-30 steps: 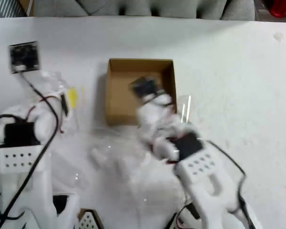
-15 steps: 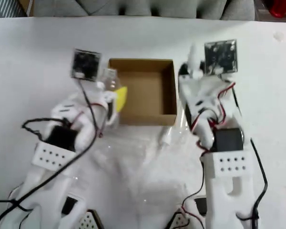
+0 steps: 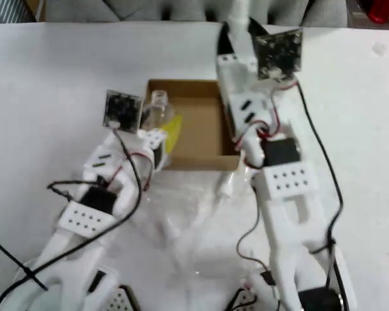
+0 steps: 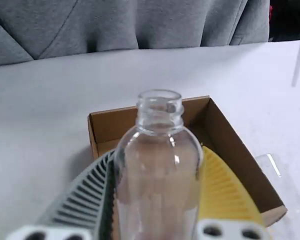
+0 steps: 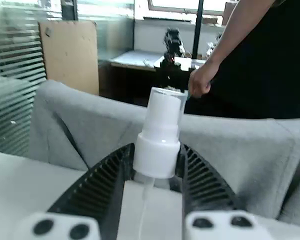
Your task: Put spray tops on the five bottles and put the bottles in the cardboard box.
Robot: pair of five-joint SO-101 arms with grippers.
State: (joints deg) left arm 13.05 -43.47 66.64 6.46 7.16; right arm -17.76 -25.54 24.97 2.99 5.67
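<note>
Since a second ago both arms have shifted over the white surface [image 3: 65, 65]: the right arm, then low at the 5 o'clock corner of the cardboard box [image 3: 194, 133], now stretches past its 1 o'clock corner, and the left arm has come in from far out at 9 o'clock to the box's 9 o'clock wall. I judge this to mean both halves of one pairing are in hand but well apart, so capping comes next, and the box looks empty.

The surface is smooth and matte. The box is brown card, shallow, squarish and open-topped. Crinkled clear wrapping [image 3: 181, 220] lies at its 6 o'clock, with what looks like a loose white top [image 3: 230, 184] on it. The left claw [image 4: 157, 160], its ribbed fingers one grey and one yellow, pinches a clear bottle [image 4: 157, 175], which has round shoulders and a threaded open neck. The right claw [image 5: 157, 155], black and ribbed, pinches a spray top [image 5: 160, 130], a white plastic cylinder with a wider collar and a thin tube below
</note>
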